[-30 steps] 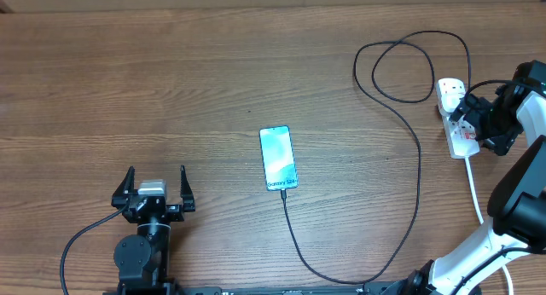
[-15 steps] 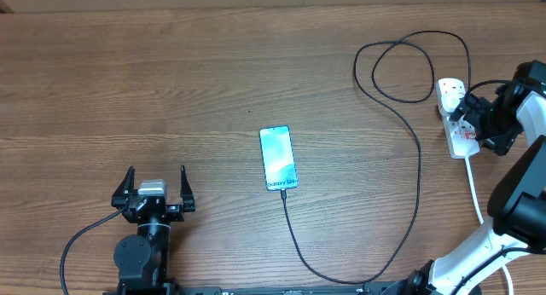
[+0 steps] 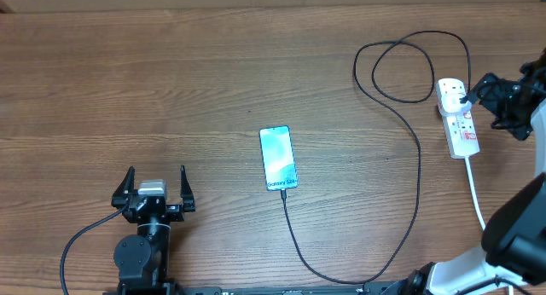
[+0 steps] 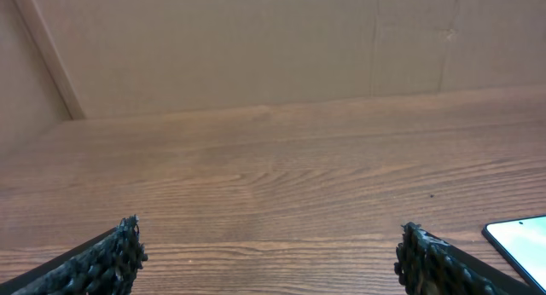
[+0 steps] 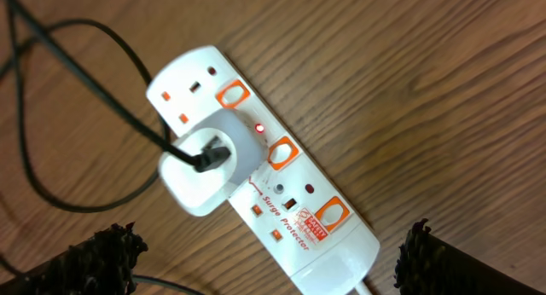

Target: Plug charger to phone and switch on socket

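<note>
The phone (image 3: 278, 158) lies flat mid-table, its teal screen up; its corner also shows in the left wrist view (image 4: 520, 240). The charger (image 3: 417, 171), a thin black cable, runs from the phone's near end in a wide curve and loops to the socket (image 3: 459, 123), a white power strip. In the right wrist view the cable (image 5: 128, 116) enters a white plug (image 5: 203, 171) seated in the socket (image 5: 299, 210), and a small red light (image 5: 259, 127) glows. My right gripper (image 3: 496, 99) (image 5: 269, 257) is open, above and just right of the socket. My left gripper (image 3: 155, 186) (image 4: 269, 248) is open and empty.
The socket's thick white cord (image 3: 474, 193) runs toward the table's near edge beside my right arm's base. The cable's loops (image 3: 401, 69) lie left of the socket. A plain wall (image 4: 256, 48) stands behind the table.
My right gripper has moved off the socket's switches, to the right and a little farther back. The phone, cable and left arm have not moved.
</note>
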`<state>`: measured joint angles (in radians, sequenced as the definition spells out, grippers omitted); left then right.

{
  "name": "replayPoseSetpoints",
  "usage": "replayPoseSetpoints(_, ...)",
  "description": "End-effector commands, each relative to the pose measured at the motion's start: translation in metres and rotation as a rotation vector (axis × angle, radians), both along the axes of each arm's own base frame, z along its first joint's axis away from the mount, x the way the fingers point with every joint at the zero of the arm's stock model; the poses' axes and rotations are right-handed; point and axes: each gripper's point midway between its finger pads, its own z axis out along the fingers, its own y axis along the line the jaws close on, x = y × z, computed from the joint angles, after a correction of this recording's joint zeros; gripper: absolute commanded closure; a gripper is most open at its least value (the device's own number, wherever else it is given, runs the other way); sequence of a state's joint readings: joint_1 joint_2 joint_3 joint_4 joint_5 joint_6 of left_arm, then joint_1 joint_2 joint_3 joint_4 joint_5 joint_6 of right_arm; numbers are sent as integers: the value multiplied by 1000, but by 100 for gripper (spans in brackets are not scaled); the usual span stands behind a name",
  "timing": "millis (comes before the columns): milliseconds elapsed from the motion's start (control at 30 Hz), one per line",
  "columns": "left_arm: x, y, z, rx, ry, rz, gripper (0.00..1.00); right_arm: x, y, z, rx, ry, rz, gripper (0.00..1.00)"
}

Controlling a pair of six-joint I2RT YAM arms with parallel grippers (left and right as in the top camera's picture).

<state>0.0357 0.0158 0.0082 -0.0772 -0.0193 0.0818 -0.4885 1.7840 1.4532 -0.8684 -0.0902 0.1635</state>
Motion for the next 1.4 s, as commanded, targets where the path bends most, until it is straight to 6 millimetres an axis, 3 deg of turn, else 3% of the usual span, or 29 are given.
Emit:
replayPoseSetpoints(0, 0, 2, 1, 16, -9, 4, 1, 5, 0, 45, -46, -104, -1, 0)
replayPoseSetpoints(233, 0, 2, 1, 16, -9, 4, 1, -11, 8, 118, -131, -265, 0, 0)
replayPoseSetpoints(467, 0, 2, 1, 16, -9, 4, 0, -41, 24, 194, -224, -440, 1, 0)
replayPoseSetpoints(600, 0, 2, 1, 16, -9, 4, 0, -50, 31, 212, -246, -485, 6, 0)
replayPoseSetpoints(767, 0, 2, 1, 16, -9, 4, 0, -47, 47, 216, -240, -498, 46, 0)
replayPoseSetpoints(900, 0, 2, 1, 16, -9, 4, 1, -56, 55, 193, -218, -395, 52, 0)
replayPoseSetpoints(967, 0, 2, 1, 16, -9, 4, 1, -62, 63, 171, -196, -312, 78, 0)
replayPoseSetpoints(1167, 0, 2, 1, 16, -9, 4, 0, -72, 84, 83, -147, -133, 205, 0)
replayPoseSetpoints(1367, 0, 2, 1, 16, -9, 4, 0, -83, 107, -2, -39, -111, 250, 0)
